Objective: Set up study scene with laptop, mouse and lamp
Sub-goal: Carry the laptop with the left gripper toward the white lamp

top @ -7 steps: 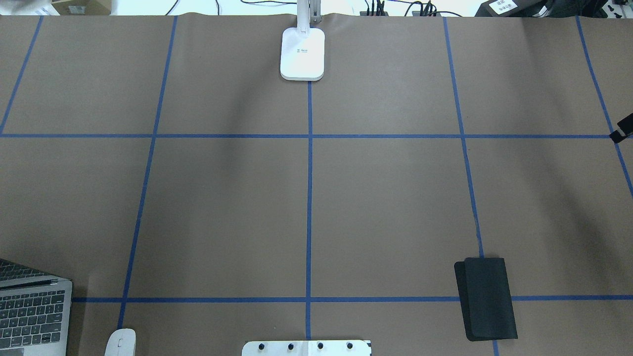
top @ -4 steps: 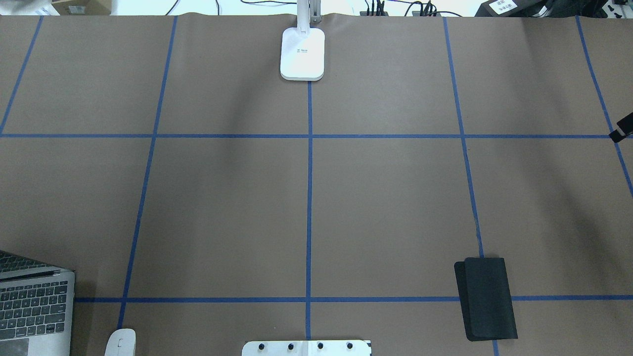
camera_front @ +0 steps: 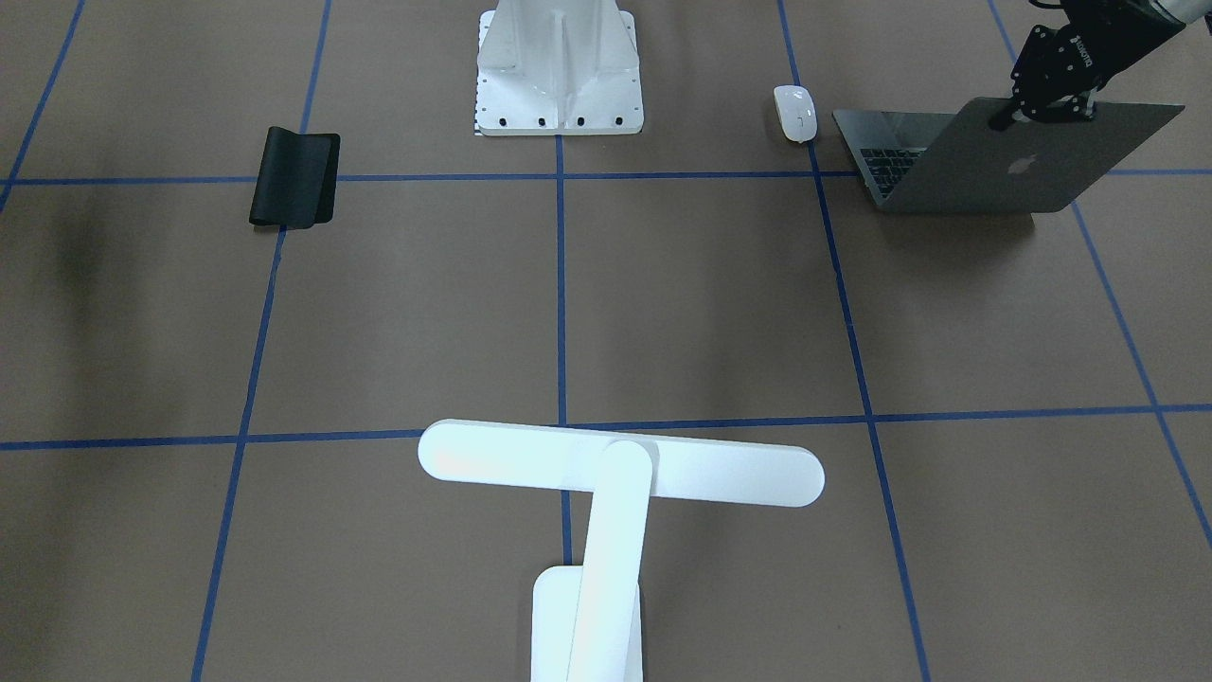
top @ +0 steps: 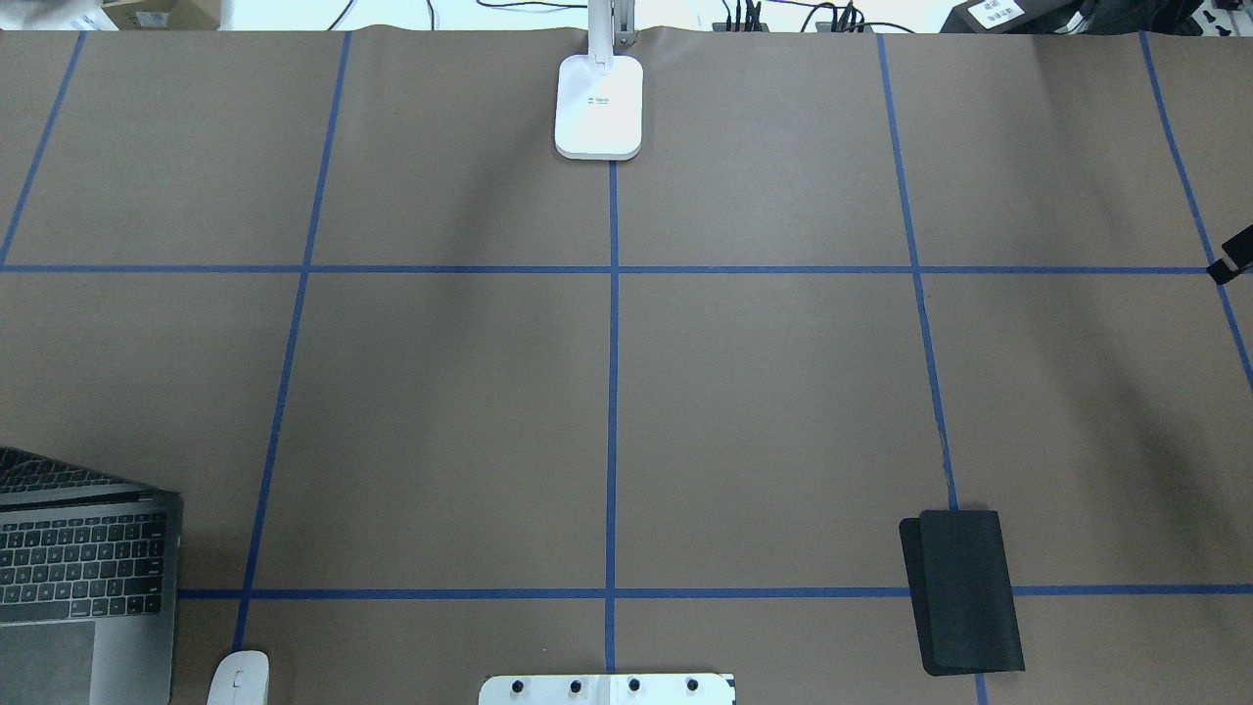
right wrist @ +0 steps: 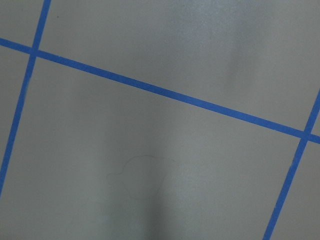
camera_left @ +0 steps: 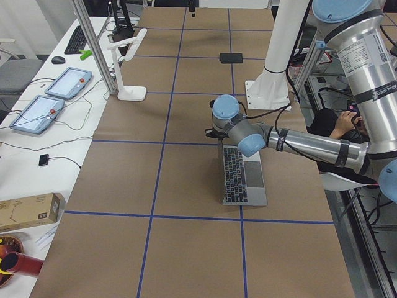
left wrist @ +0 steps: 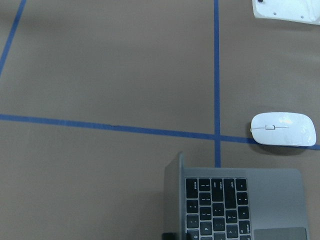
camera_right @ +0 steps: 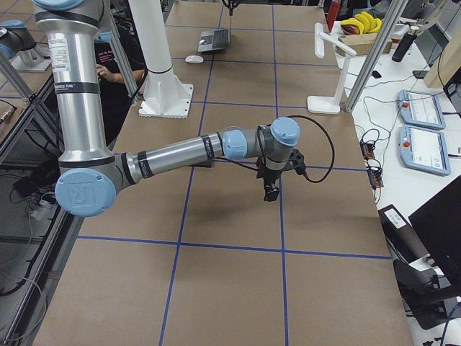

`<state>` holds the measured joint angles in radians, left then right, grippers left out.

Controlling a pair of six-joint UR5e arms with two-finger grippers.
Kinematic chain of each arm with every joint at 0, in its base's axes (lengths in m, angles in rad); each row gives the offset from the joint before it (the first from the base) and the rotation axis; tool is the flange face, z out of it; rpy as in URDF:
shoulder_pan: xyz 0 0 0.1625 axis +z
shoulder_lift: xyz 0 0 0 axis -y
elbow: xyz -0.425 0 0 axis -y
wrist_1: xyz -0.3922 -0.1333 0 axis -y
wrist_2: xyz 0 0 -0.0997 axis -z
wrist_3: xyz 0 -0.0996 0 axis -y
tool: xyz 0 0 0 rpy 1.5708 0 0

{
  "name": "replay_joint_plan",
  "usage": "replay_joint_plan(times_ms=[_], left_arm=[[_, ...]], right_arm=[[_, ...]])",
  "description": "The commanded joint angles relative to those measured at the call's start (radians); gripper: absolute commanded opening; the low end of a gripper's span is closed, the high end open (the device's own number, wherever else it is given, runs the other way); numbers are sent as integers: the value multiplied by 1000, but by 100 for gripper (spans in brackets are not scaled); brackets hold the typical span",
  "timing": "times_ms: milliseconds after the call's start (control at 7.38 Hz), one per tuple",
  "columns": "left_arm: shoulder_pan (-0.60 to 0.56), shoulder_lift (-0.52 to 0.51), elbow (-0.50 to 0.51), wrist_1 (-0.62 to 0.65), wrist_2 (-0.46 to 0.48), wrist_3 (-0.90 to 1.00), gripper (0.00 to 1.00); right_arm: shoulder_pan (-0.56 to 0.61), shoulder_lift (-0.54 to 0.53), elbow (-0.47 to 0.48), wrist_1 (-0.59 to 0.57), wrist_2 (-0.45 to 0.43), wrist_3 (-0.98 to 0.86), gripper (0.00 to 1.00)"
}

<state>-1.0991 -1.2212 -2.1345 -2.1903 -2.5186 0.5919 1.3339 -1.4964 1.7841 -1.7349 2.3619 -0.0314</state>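
I'm watching left fingers [camera_front: 1004,117] clamping lid edge of open slim space-grey metal laptop [camera_front: 1004,166], held up over desk [top: 764,392] near-left corner, small glossy white oval mouse [camera_front: 795,113] just beside. Right fingers [camera_right: 269,189] hovering over desk; grip unclear.

- Brown paper [top: 764,392] covers the whole table, and blue tape lines [top: 612,392] rule it into a grid.
- The black mat [top: 964,590] lies flat at the overhead view's lower right, right over a tape crossing.
- The white ribbed pedestal [camera_front: 559,71] stands on the centre line, bolt holes along its foot.
- On the white side bench sit two touchscreen pendants [camera_left: 68,82] and a cardboard box [camera_left: 28,211].
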Motion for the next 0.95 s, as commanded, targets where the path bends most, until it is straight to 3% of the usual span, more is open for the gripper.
replay_joint_plan(times_ms=[0,542,813], left_arm=[[-4,-175,2,145,3,0,1],[2,-556,5,507,105,2,1],[85,-757,34,661,188,-10,1]], right_arm=[[1,-1,11,0,2,16,99],[2,-25,12,0,-1,13,99],[2,-24,26,0,-3,13,99]])
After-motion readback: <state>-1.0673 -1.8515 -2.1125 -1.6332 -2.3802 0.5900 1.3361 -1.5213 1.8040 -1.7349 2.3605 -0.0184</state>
